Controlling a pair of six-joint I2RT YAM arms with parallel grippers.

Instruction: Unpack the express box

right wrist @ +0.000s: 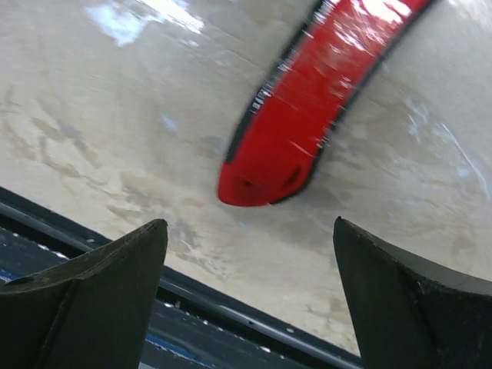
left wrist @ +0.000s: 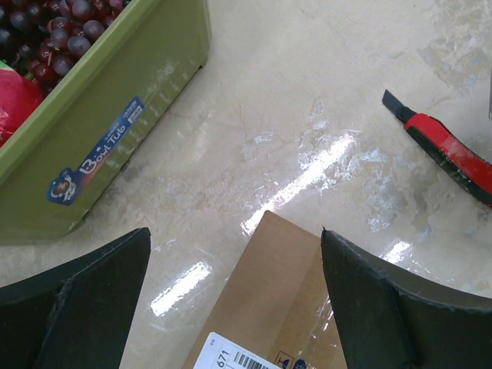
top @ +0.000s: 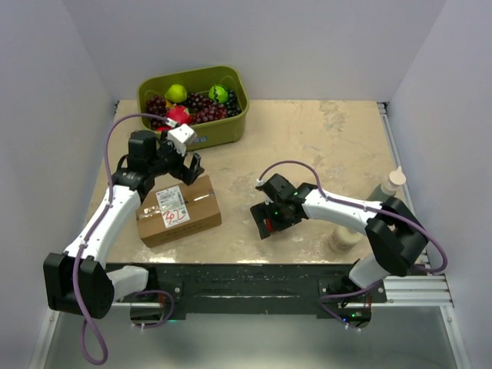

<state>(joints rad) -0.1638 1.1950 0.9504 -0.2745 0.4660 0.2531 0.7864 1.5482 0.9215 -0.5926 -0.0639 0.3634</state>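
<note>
Left gripper (top: 183, 167): jaws apart, hovering over the far end of the express box (top: 181, 211), which lies near left on the table (top: 346, 138). Right gripper (top: 263, 224): jaws apart over red cutter (right wrist: 307, 115).

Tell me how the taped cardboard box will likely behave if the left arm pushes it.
The express box lies flat on its broad face, so it should slide, not tip or roll. The table looks glossy, so it may skid or turn easily. Its taped cardboard probably stays stiff; weight cannot be judged.
</note>
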